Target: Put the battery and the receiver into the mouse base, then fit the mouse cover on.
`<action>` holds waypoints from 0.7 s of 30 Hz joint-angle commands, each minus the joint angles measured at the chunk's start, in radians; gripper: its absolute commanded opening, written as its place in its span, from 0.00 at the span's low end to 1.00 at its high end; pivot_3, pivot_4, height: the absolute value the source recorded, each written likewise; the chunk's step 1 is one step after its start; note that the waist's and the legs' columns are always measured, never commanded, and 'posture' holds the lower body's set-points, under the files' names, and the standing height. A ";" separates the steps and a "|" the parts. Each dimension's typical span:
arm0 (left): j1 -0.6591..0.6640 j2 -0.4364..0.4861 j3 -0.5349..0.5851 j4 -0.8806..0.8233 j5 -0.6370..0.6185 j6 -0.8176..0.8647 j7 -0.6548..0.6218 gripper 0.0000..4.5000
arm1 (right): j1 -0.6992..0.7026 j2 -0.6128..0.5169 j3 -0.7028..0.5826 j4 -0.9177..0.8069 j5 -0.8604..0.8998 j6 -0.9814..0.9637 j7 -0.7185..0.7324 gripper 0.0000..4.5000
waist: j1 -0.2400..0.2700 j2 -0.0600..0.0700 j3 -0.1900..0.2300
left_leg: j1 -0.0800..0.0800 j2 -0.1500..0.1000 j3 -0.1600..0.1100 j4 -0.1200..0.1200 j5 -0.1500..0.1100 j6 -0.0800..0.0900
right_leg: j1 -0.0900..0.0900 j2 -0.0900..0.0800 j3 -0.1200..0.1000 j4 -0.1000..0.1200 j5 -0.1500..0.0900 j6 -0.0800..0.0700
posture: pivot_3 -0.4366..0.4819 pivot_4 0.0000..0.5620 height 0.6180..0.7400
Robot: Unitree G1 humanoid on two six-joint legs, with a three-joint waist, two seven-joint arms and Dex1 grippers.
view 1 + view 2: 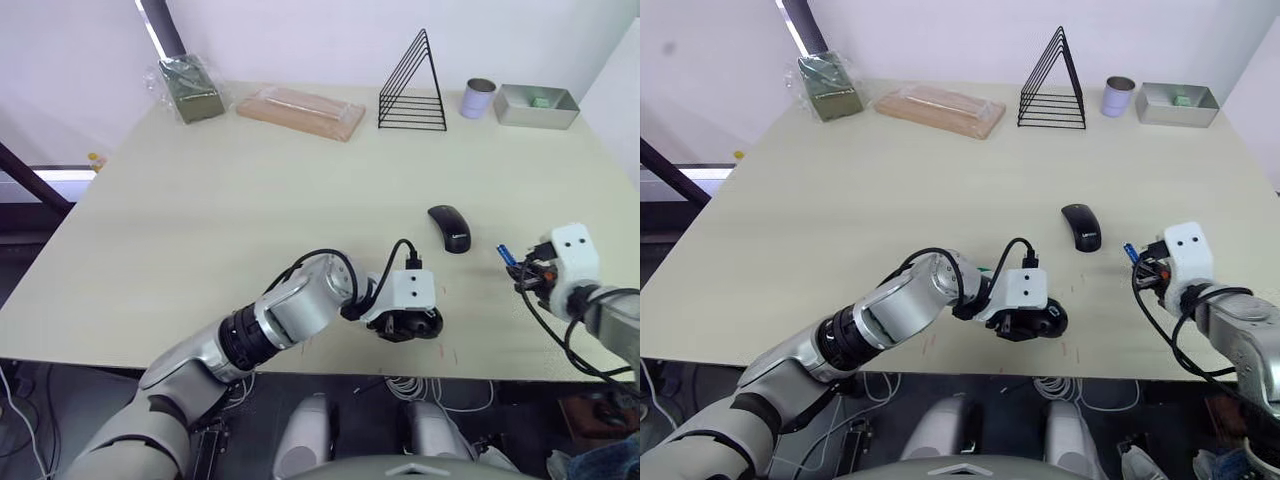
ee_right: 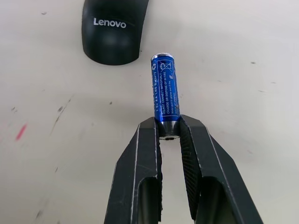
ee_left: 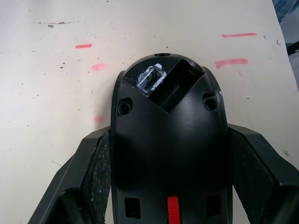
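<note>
My left gripper is shut on the mouse base near the table's front edge, one finger on each side of it. The base is black, with a red scroll wheel and an open compartment. A small silvery-rimmed piece sits in a slot at its end; I cannot tell whether it is the receiver. To the right, my right gripper is shut on the lower end of the blue battery, which points toward the mouse cover. The glossy black cover lies on the table between the two grippers, farther back.
Along the table's far edge stand a black wire rack, a grey cup, a metal tray, a wrapped wooden board and a green packet. Red marks dot the tabletop near the base.
</note>
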 commanded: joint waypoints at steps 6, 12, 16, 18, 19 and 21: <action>0.025 0.007 -0.030 0.017 0.017 0.026 0.007 0.66 | 0.011 -0.290 -0.148 -0.199 0.272 0.349 0.244 0.01 | -0.003 -0.001 0.000 | 0.000 0.000 -0.001 0.000 0.000 0.000 | 0.000 0.000 -0.001 -0.001 0.000 0.000 | 0.48 0.27 1.00; 0.025 0.012 -0.031 0.020 0.020 0.019 0.006 0.66 | 0.003 -0.391 -0.140 -0.182 0.448 0.357 0.272 0.01 | -0.003 -0.003 0.000 | -0.001 0.000 -0.001 -0.001 0.000 0.000 | 0.000 -0.001 -0.001 -0.002 0.000 0.000 | 0.48 0.27 1.00; 0.027 0.016 -0.032 0.015 0.020 0.019 0.004 0.66 | -0.057 -0.397 -0.077 -0.171 0.533 0.357 0.212 0.01 | -0.006 -0.003 0.000 | -0.001 0.001 -0.001 -0.001 0.000 0.000 | 0.000 -0.001 -0.001 -0.002 0.000 0.000 | 0.48 0.27 1.00; 0.028 0.017 -0.034 0.015 0.021 0.018 0.004 0.66 | -0.087 -0.385 -0.041 -0.143 0.575 0.357 0.165 0.01 | -0.006 -0.003 0.000 | -0.001 0.001 -0.001 -0.001 0.000 0.000 | 0.000 -0.001 -0.001 -0.002 0.000 0.000 | 0.48 0.27 1.00; 0.027 0.016 -0.035 0.016 0.021 0.017 0.004 0.66 | -0.101 -0.374 -0.025 -0.119 0.611 0.357 0.136 0.01 | -0.006 -0.003 0.001 | -0.001 0.001 -0.001 -0.001 0.000 0.000 | 0.000 -0.001 -0.001 -0.002 0.000 0.000 | 0.48 0.27 1.00; 0.025 0.017 -0.036 0.017 0.023 0.017 0.004 0.66 | -0.123 -0.365 0.006 -0.080 0.685 0.357 0.077 0.01 | -0.007 -0.004 0.001 | -0.001 0.001 -0.001 -0.001 0.000 0.000 | 0.000 -0.001 -0.001 -0.002 0.000 0.000 | 0.48 0.27 1.00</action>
